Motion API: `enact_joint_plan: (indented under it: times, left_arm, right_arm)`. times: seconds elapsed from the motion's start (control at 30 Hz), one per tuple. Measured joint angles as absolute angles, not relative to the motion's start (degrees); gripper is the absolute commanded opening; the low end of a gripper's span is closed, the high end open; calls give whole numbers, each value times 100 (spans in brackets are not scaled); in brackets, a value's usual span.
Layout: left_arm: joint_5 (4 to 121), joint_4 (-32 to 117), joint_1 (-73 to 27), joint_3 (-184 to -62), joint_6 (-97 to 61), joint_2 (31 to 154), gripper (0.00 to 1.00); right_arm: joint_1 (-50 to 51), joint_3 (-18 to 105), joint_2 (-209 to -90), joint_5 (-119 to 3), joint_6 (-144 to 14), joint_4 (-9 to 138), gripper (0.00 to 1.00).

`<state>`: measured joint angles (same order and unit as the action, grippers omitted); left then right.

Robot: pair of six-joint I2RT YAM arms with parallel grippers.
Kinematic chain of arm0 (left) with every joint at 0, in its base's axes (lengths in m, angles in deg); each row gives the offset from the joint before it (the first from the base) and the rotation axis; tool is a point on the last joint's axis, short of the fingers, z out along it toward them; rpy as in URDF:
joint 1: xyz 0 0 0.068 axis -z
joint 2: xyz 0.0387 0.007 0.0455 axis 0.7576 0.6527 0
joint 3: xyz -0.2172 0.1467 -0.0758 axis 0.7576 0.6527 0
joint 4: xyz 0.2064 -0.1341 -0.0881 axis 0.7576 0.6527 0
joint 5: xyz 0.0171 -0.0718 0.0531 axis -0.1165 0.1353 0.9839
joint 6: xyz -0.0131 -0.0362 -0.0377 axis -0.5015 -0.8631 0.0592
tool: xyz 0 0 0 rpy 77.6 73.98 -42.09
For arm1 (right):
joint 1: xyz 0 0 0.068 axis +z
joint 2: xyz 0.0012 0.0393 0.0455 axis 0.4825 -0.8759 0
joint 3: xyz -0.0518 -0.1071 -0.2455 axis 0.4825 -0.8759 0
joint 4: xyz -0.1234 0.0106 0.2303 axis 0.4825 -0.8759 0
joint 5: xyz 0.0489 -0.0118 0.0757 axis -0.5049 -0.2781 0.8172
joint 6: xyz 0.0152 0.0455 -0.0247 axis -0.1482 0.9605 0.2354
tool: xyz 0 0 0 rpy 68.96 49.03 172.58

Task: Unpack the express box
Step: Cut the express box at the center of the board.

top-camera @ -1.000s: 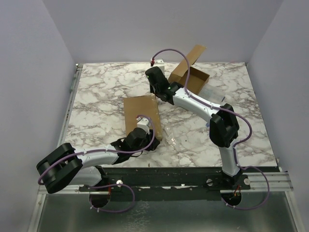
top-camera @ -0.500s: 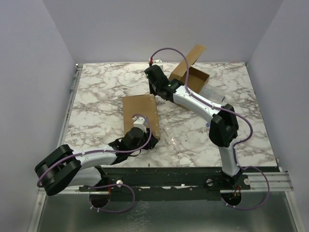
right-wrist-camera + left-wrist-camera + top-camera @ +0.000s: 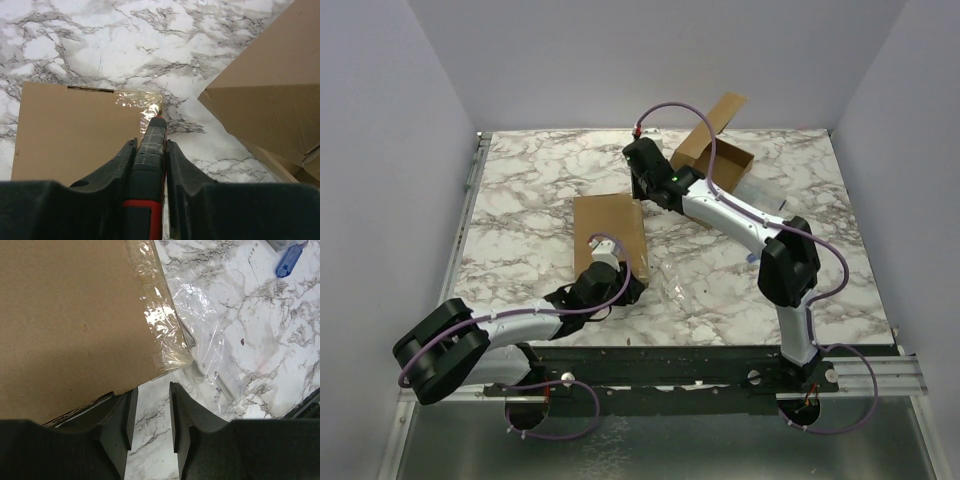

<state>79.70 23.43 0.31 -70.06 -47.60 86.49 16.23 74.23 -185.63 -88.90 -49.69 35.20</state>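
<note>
Cardboard box [image 3: 610,232] flat on tabletop [image 3: 520,200]; right claw [image 3: 150,146] pinching cutter [image 3: 153,132], tip at taped edge; left claw [image 3: 151,412] spread beside near corner.

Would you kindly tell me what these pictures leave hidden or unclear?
- Cutter tip: right wrist view, too small to tell whether it touches the tape on the closed box.
- Bag contents: left wrist view, blurred by glare and creases.
- Blue item: left wrist view, cut off by the top edge.
- Open box inside: top view, shadowed by its own walls.
</note>
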Motion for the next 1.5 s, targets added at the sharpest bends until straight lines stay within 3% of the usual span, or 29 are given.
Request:
enact_joint_plan:
  times: [0.77, 1.03, 1.27, 1.5]
  left_arm:
    - [8659, 2048, -153, -7270, -5120, 9182, 40]
    - [8630, 1771, -183, -7340, -5009, 9200, 61]
    - [7605, 1629, -199, -7248, -4526, 8760, 71]
    - [5476, 1889, -205, -7447, -3861, 7088, 75]
  right_arm:
    - [1872, 6728, -18222, -8254, -4244, 2609, 0]
    - [2021, 6715, -17997, -8285, -4316, 2250, 0]
    - [1785, 6643, -17074, -8230, -5076, 2250, 0]
    - [1133, 5161, -15461, -6154, -6394, 2478, 0]
